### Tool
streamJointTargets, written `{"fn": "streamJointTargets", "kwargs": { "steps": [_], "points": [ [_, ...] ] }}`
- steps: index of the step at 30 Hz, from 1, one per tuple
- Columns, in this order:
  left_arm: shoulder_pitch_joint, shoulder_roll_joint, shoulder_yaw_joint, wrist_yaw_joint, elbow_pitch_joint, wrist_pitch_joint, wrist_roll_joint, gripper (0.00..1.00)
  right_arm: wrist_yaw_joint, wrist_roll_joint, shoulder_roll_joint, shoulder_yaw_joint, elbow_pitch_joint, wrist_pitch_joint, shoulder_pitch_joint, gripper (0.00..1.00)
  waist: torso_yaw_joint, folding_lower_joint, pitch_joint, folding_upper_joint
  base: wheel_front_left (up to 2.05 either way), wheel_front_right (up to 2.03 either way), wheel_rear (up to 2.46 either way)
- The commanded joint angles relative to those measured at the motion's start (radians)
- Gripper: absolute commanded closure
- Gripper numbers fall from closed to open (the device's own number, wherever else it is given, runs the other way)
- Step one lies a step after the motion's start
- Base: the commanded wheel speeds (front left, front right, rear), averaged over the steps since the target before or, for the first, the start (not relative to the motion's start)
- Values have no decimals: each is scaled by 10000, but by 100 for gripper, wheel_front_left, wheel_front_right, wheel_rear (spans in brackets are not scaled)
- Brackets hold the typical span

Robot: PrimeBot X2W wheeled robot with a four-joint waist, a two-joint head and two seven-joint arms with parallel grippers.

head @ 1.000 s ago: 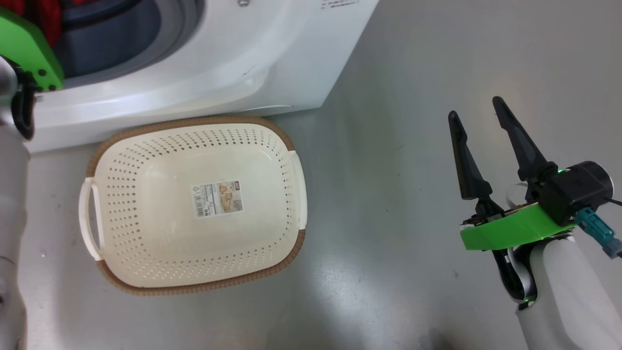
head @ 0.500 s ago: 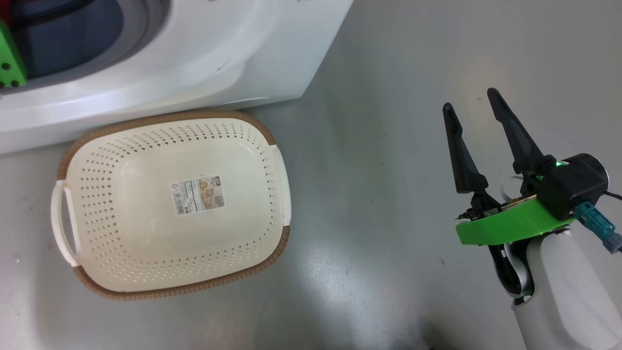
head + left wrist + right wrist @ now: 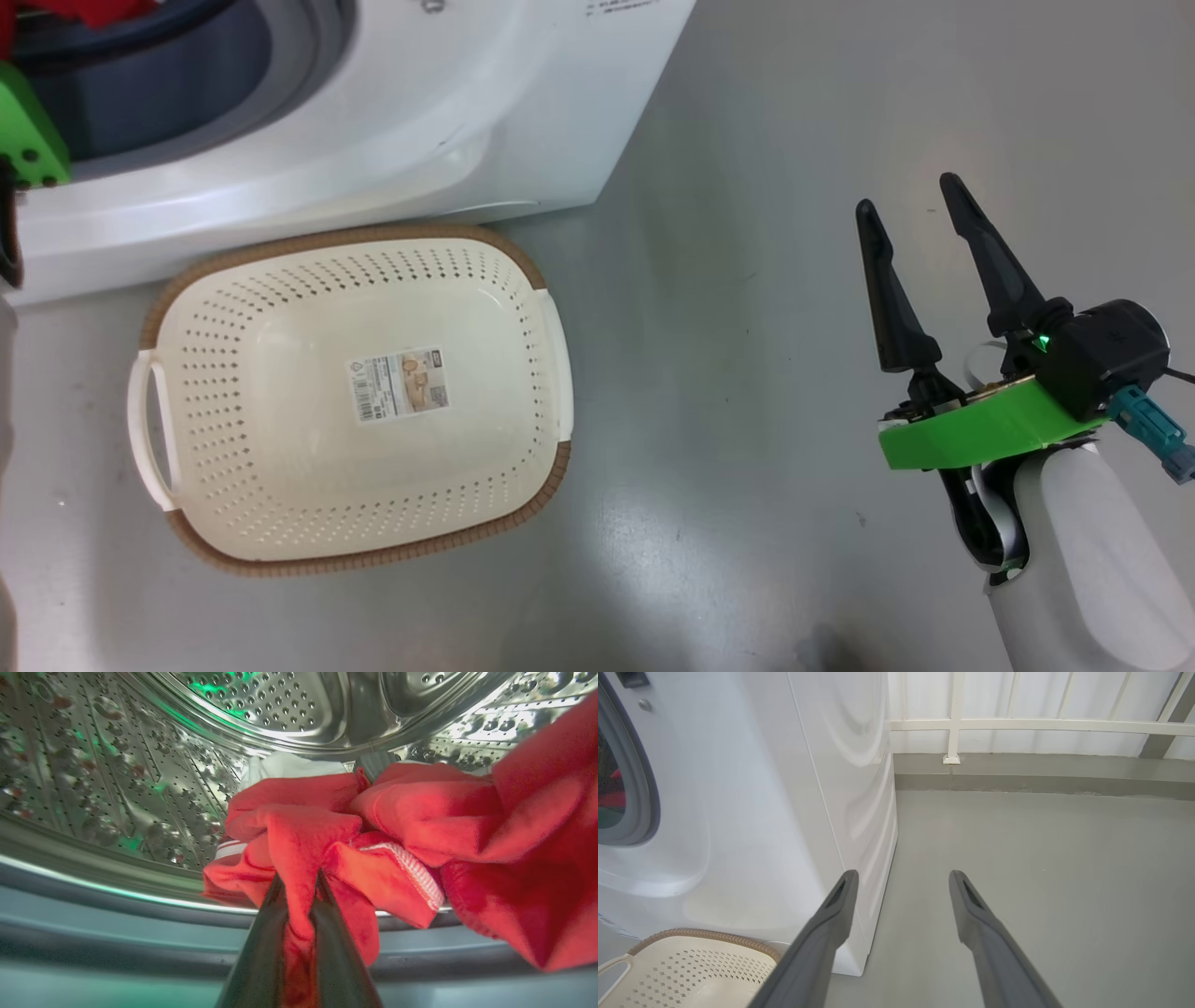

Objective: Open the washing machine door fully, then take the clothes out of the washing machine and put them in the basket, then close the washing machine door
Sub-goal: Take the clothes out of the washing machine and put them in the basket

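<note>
Now gripping the clothes point(image 3: 420, 812) inside the washing machine point(image 3: 117, 765).
Left gripper point(image 3: 300, 878) pinches a red fold, ready for pulling out; right gripper point(image 3: 908, 193), spread wide and empty, waits at three o'clock of the basket point(image 3: 355, 233).

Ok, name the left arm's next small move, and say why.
Probably draw the left gripper straight back out of the drum. It is pinched on a fold of the red clothes, which lie inside the drum, and the basket stands empty.
</note>
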Motion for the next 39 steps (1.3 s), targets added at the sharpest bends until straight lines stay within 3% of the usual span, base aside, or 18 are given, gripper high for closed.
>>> {"fn": "streamJointTargets", "kwargs": {
  "steps": [1, 13, 24, 39],
  "points": [
    [245, 505, 147, 34, -227, -275, -59, 100, 63, -6, 52, 137, -185, -63, 183, 0, 98, -1, -121, 0, 0, 0, 0],
    [1372, 344, 408, -17, -1722, -1035, -265, 100, 63, -149, 52, 107, -75, -63, 413, 0, 497, -1, -817, 0, 0, 0, 0],
    [4274, 180, 1337, 460, -5865, -1043, 36, 100, 63, -269, 52, 163, 101, -63, 722, 0, 759, -1, -1691, 0, 0, 0, 0],
    [7835, -1055, 2960, 146, -9829, -1044, -61, 100, 63, -329, 53, 315, 465, -63, 1365, 0, 1081, -1, -3383, 0, 0, 0, 0]
  ]
}}
